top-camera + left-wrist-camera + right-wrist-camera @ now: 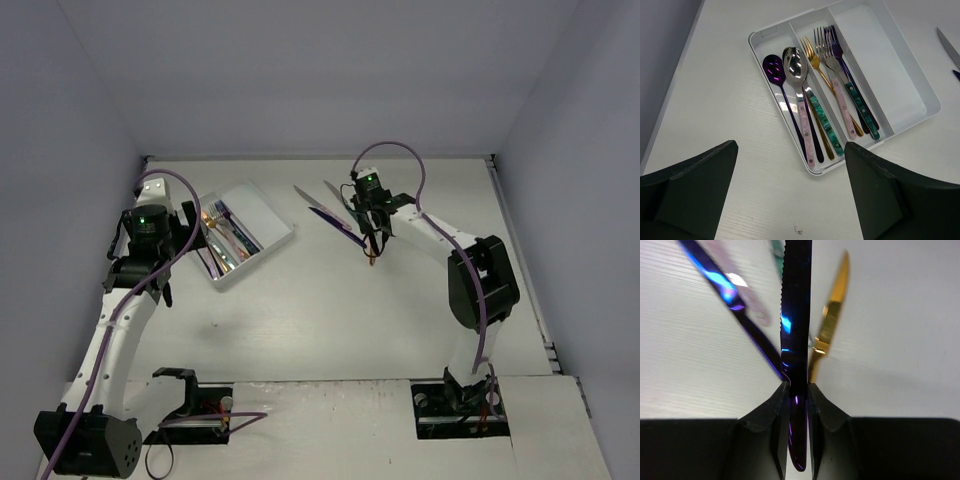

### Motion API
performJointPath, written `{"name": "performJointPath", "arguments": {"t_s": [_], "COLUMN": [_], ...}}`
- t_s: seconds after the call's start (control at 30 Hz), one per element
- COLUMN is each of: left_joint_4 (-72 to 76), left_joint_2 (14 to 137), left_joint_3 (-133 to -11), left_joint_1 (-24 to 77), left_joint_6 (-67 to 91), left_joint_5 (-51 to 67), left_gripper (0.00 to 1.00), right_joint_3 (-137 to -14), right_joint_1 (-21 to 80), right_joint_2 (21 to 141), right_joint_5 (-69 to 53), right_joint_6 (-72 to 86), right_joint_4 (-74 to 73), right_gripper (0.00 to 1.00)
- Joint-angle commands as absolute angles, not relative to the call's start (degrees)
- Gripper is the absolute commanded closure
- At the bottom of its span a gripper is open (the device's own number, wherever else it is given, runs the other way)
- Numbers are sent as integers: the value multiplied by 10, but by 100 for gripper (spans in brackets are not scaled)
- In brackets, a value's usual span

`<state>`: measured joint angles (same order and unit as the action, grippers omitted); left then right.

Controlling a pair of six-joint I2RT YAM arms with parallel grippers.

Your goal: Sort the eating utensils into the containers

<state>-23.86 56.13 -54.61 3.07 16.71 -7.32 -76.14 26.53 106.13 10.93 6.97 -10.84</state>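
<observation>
My right gripper [798, 392] is shut on the handle of a dark blue knife [797, 325] and holds it off the table, blade pointing away; it [372, 238] hangs at mid table. Under it lie a purple knife [725, 285] and a gold knife [832, 315]. The white tray [920, 92] holds spoons [795, 65] in its left compartment and forks [827, 47] in the middle one; its right compartment [880, 65] is bare. My left gripper [790, 195] is open over bare table just short of the tray's near end, at the tray's left [150, 285].
More knives [332, 205] lie loose on the table between the tray [272, 208] and the right gripper; a silver blade tip [947, 44] shows at the left wrist view's right edge. Grey walls close in the left, right and back.
</observation>
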Motion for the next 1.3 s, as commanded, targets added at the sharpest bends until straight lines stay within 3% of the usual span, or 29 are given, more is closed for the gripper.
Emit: {"name": "performJointPath", "arguments": {"t_s": [0.0,0.33,0.57,0.97,1.03,1.27], "left_joint_4": [-211,-207,-207,-208,-208,-208], "left_joint_2": [560,551,553,558,558,559], "left_joint_3": [-552,-548,-548,-549,-549,-548], "left_joint_1": [33,32,32,33,33,32], "left_joint_6": [167,165,164,168,168,169], "left_joint_5": [-71,-81,-83,-74,-73,-72], "left_gripper": [14,14,14,14,14,14], "right_joint_3": [-869,-1152,-1333,-1363,-1352,-1307], "right_joint_1": [310,378,418,421,421,420], "right_joint_2": [1057,1252,1390,1479,1479,1420], "right_joint_5": [55,-81,-98,-94,-85,-32], "right_joint_6": [4,-53,-56,-25,-25,-24], "right_joint_4": [-90,-88,-75,11,12,13], "right_gripper": [100,100,100,100,97,68]}}
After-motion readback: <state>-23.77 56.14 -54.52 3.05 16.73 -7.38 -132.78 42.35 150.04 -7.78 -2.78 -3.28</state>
